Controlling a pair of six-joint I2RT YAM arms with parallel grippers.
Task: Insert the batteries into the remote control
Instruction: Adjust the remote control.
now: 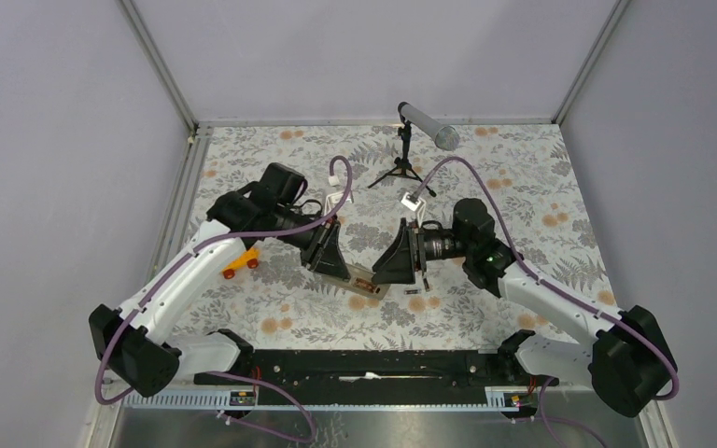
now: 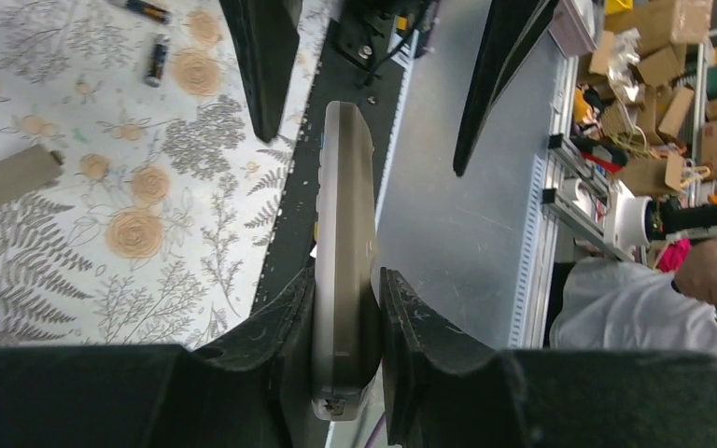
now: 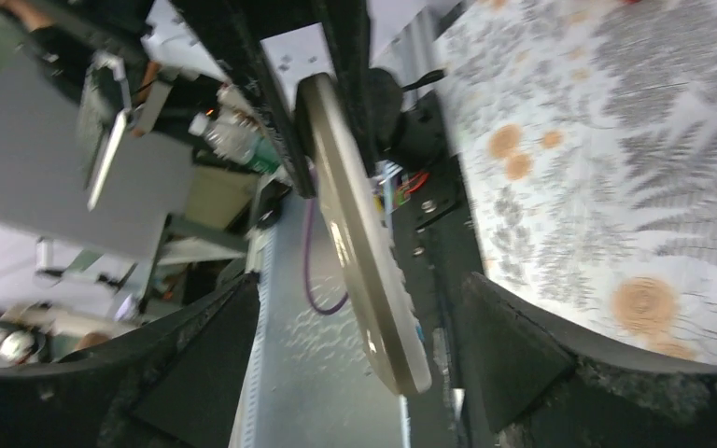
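Beige-grey is the back of the remote control; your left gripper pinches it, and your right gripper stands spread around its free end. Batteries lie on the floral cloth.

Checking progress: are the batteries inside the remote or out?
Out: both batteries lie on the table, while the left gripper clamps the remote control between its jaws.

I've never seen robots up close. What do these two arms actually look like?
The left arm and right arm match: smooth white link shells joined by chunky black joints, on black bases. A purple cable loops along each. The fingers are flat, black, tapering wedges with scuffed surfaces. A small green light glows on the right arm.
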